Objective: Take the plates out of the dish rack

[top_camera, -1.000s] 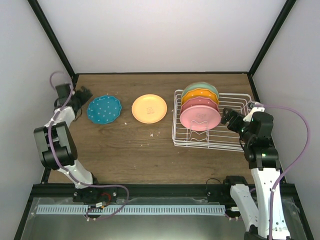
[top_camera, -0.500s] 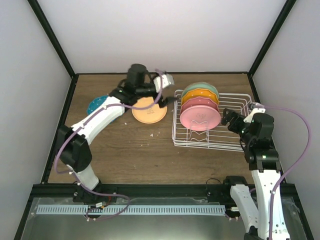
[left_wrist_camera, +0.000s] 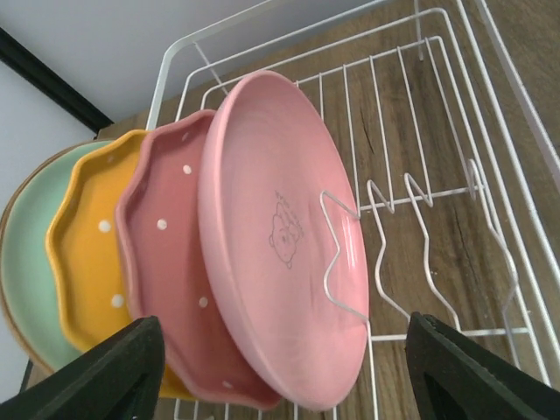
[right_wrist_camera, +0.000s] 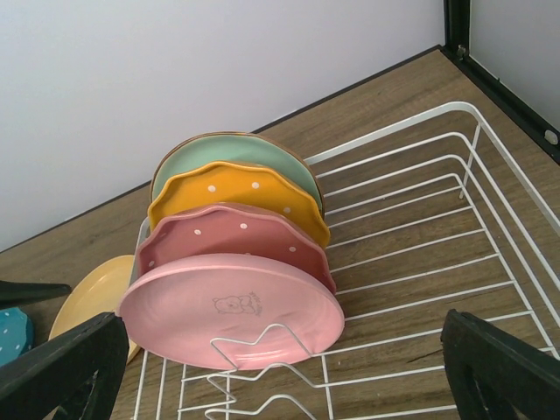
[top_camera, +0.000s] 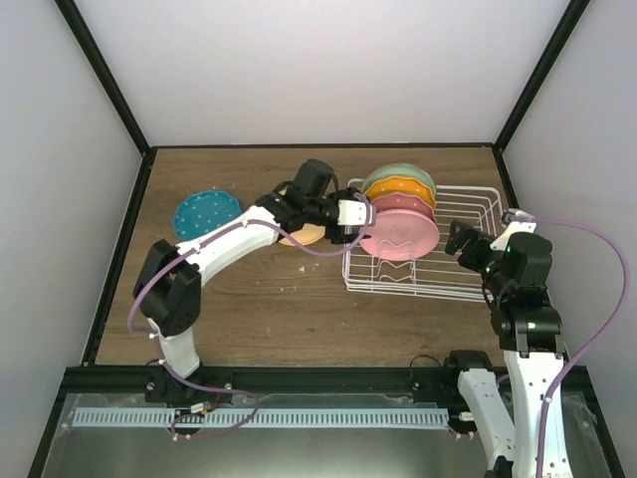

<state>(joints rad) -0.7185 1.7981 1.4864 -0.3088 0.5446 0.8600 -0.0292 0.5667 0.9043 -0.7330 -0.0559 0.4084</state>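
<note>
Over the wooden desk (top_camera: 279,299) our left end effector (left_wrist_camera: 284,324) gapes wide; we should straddle the rim of the pink plate (left_wrist_camera: 271,219), avoiding dish rack (left_wrist_camera: 411,194) wires.

Left pincer (top_camera: 364,220) — newly at pink plate (top_camera: 400,235)

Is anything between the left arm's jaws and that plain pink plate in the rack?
Nothing loose. Only an upright wire divider of the white wire dish rack crosses the round pink plate face, before the open left jaws.
</note>
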